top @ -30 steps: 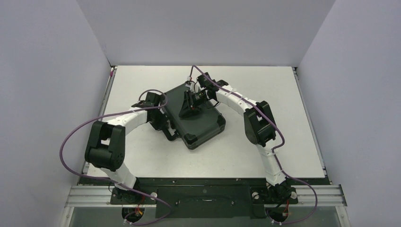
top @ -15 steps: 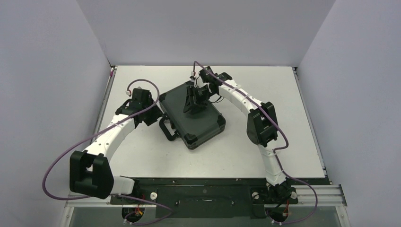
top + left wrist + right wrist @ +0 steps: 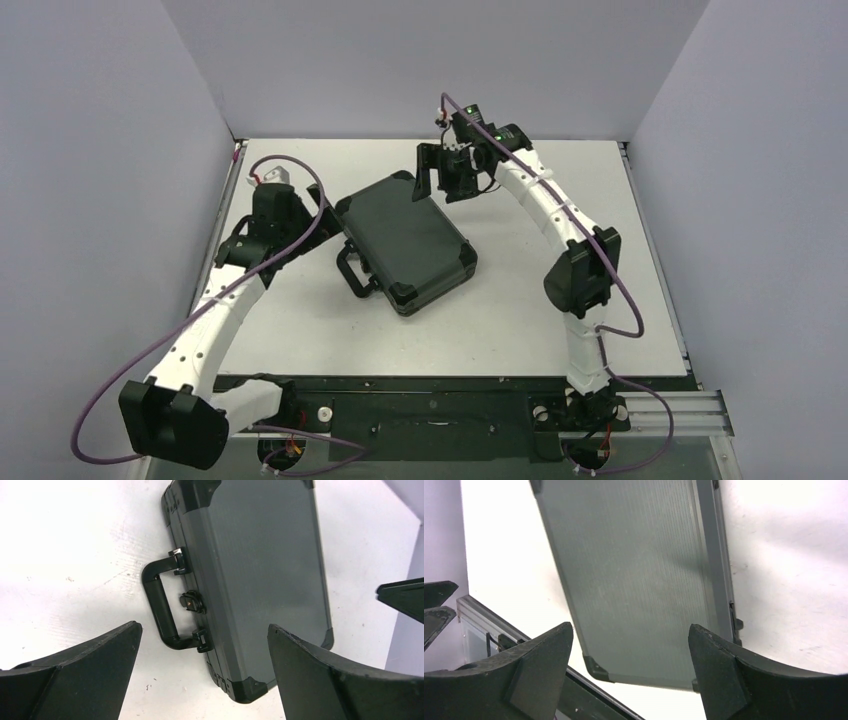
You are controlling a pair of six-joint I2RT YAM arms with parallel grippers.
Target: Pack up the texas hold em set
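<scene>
On the table (image 3: 600,300) the briefcase (image 3: 405,240) is lying shut at centre, both arms are pulling off its lid, with the left gripper (image 3: 202,630) going to 11 o'clock and the right gripper (image 3: 630,626) to 1, both spread and empty, so packing is looking done.

Left claw (image 3: 315,215) pulls back from the briefcase (image 3: 420,250) handle (image 3: 352,272) as right claw (image 3: 440,185) lifts off the lid (image 3: 400,225), retreating rearward

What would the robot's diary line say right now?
dark grey smooth hard briefcase: shut, lying flat | left claw: open, empty | right claw: open, empty
</scene>
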